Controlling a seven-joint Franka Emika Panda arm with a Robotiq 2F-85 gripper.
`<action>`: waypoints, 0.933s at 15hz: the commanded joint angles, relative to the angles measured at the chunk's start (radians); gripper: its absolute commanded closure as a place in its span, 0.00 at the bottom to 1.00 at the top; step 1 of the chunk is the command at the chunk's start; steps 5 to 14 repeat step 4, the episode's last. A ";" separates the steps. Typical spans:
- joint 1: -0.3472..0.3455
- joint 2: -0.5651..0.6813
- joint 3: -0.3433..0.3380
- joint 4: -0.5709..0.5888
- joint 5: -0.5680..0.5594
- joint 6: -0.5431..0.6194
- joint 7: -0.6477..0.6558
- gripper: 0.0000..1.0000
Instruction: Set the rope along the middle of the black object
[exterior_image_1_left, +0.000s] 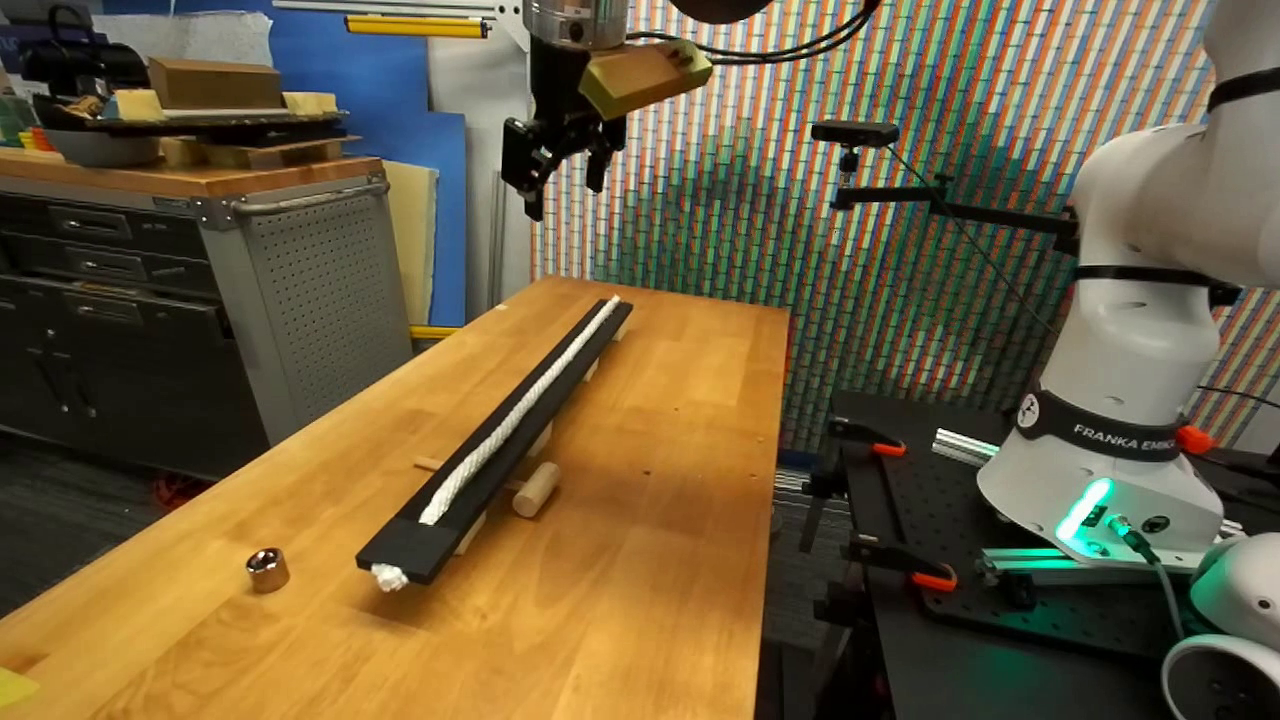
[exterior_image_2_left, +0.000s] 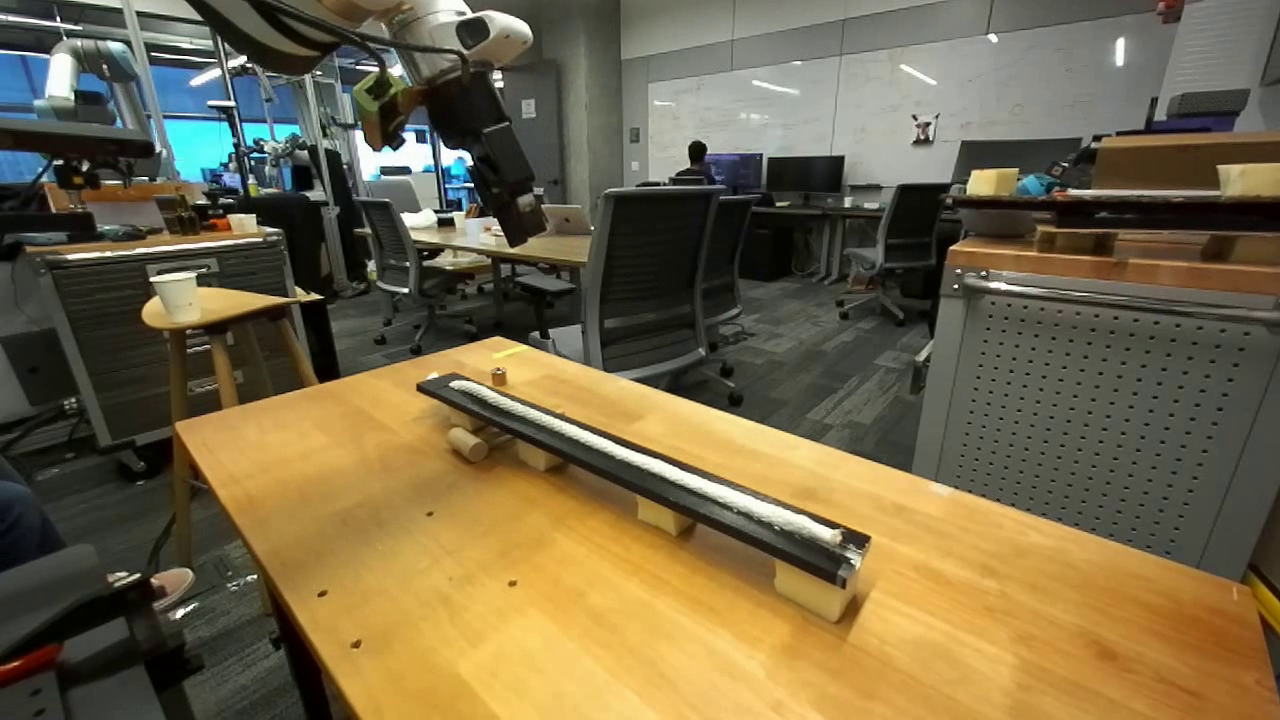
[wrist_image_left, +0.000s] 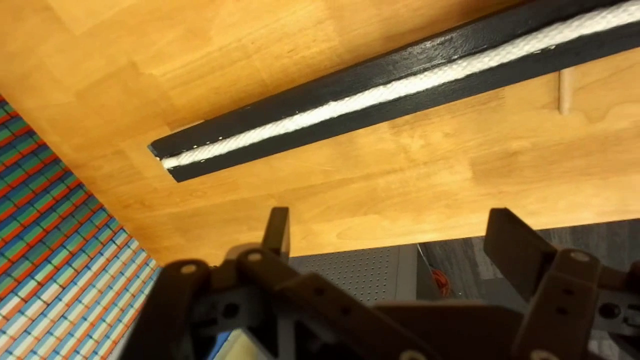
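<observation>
- Arm: in an exterior view, the robot arm (exterior_image_1_left: 1140, 330) rises from a base (exterior_image_1_left: 1040, 490) between three and four o'clock and leaves my sight overhead; the gripper (exterior_image_1_left: 566, 192) hangs near eleven o'clock, pointing downward, well above the wooden tabletop (exterior_image_1_left: 660, 520).
- Gripper: its two fingers (wrist_image_left: 278, 230) stand spread wide, the tabletop showing through the gap; in an exterior view its housing (exterior_image_2_left: 490, 150) slants toward five o'clock.
- Rope: the cream-white rope (wrist_image_left: 350, 103) lies along the middle of the black bar (wrist_image_left: 300, 100), well apart from the gripper. In the wrist view it crosses at twelve o'clock from the gripper, stretching from between nine and ten to between one and two.
- Bar: it sits raised on pale blocks (exterior_image_2_left: 665, 515). A white tuft (exterior_image_1_left: 389, 577) shows at one end; I cannot tell whether it belongs to the rope.
- Neighbours: a wooden cylinder (exterior_image_1_left: 537, 490) lies just beside the bar, and a coppery metal piece (exterior_image_1_left: 267, 570) stands near the tufted end.
- Containers: in an exterior view a white cup (exterior_image_2_left: 177, 298) stands upright on a stool (exterior_image_2_left: 240, 303) near nine o'clock; in an exterior view a grey bowl (exterior_image_1_left: 100, 148) sits near ten on a workbench (exterior_image_1_left: 290, 180), under the edge of a dark board (exterior_image_1_left: 240, 125). The inside of each is hidden.
</observation>
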 joint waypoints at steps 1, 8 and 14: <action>-0.023 0.001 0.024 0.002 0.002 -0.002 -0.002 0.00; -0.025 0.013 0.021 0.003 0.001 -0.002 -0.002 0.00; -0.025 0.013 0.021 0.003 0.001 -0.002 -0.002 0.00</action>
